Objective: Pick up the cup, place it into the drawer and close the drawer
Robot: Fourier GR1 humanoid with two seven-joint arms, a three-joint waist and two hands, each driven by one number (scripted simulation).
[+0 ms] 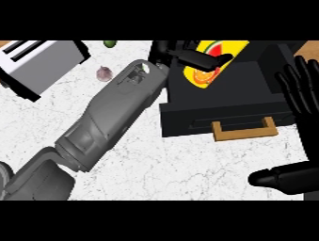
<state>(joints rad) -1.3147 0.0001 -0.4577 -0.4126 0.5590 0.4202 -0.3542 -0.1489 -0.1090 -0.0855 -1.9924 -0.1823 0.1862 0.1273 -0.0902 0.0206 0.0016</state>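
Note:
A yellow cup point(214, 63) with fruit pictures lies tilted over the open black drawer point(224, 106), at its far end. My left forearm reaches diagonally across the counter, and my left hand point(179, 52) is curled round the cup, with a finger crossing its side. The cup's far part is cut off by the top edge of the view. The drawer stands pulled out, its wooden handle point(243, 129) facing me. My right hand point(313, 117) is open at the right edge, fingers up, just right of the drawer front, with nothing in it.
A white and grey toaster point(36, 66) sits at the back left of the marbled counter point(189, 169). A small purple bulb point(104, 73) lies beside my left forearm, and a green item point(110, 44) rests at the far edge.

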